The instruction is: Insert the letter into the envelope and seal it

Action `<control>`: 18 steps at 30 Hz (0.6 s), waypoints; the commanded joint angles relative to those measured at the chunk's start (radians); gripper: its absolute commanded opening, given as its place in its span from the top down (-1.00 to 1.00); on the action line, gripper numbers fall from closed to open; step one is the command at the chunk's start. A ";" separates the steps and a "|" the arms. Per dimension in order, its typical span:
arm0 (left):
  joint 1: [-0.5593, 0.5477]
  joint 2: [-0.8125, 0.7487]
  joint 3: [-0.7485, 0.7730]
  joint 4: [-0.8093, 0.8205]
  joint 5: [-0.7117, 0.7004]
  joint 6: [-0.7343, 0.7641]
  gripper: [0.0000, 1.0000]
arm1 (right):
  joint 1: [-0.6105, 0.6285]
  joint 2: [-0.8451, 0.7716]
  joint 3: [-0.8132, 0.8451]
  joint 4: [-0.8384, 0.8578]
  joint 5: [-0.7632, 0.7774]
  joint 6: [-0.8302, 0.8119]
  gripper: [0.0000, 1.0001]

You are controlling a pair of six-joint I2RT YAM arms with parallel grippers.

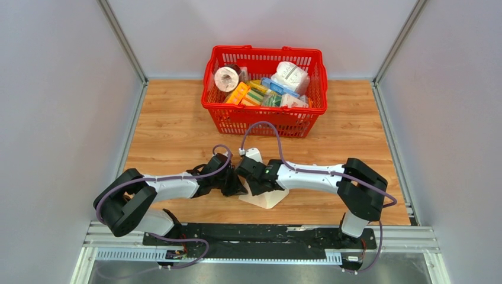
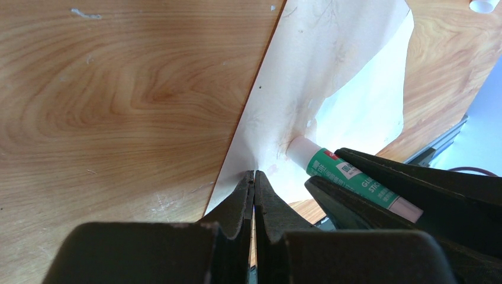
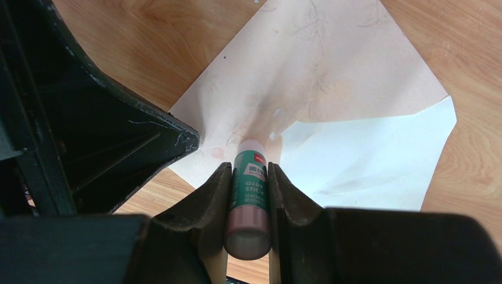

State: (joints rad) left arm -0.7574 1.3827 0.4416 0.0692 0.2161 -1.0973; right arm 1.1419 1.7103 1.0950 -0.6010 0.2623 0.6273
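**Top external view.** The envelope (image 1: pixel 267 200) lies flat on the bench (image 1: pixel 171 124), near its front edge and between the two arms. Both arms are folded inward over it. The left fingers (image 1: pixel 232 182) and the right fingers (image 1: pixel 253 176) meet above its far side, where their state is masked by the wrists. A red basket (image 1: pixel 263 109) filled with packaged goods stands well apart at the back of the bench and is seen in this view only.

**Left wrist view.** The left fingers (image 2: pixel 245 198) are pressed together, and their tips press down on the tan flap (image 2: pixel 308 59). A green-labelled glue stick (image 2: pixel 346 176) enters from the right, its pale tip touching the flap just beside the fingertips. A small white cap-like object (image 2: pixel 484 5) is cut off at the upper right corner.

**Right wrist view.** The right fingers (image 3: pixel 218 188) are clamped on the barrel of the glue stick (image 3: pixel 248 195), a grip left unclear from above. The stick's tip is set against the opened flap (image 3: pixel 319 65), whose surface is marked with faint smears. A paler, creased whitish area (image 3: pixel 367 157) adjoins the flap. Whether it is the letter or the envelope's body cannot be told.
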 commanded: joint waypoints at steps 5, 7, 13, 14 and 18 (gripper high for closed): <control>0.007 0.027 0.006 -0.051 -0.037 0.033 0.89 | -0.019 0.023 -0.047 -0.088 0.000 0.011 1.00; 0.007 0.026 0.005 -0.052 -0.037 0.034 0.89 | -0.027 0.020 -0.050 -0.086 0.005 0.009 1.00; 0.009 0.032 0.009 -0.049 -0.031 0.036 0.89 | -0.045 0.026 -0.029 -0.080 0.009 -0.005 1.00; 0.009 0.033 0.008 -0.049 -0.030 0.036 0.89 | -0.045 0.034 -0.020 -0.079 0.009 -0.008 1.00; 0.009 0.030 0.008 -0.052 -0.029 0.037 0.89 | -0.048 0.063 0.015 -0.074 0.005 -0.018 1.00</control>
State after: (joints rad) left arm -0.7521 1.3899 0.4465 0.0673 0.2283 -1.0950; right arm 1.1088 1.7134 1.1027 -0.6125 0.2497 0.6300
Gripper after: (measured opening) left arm 0.055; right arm 0.259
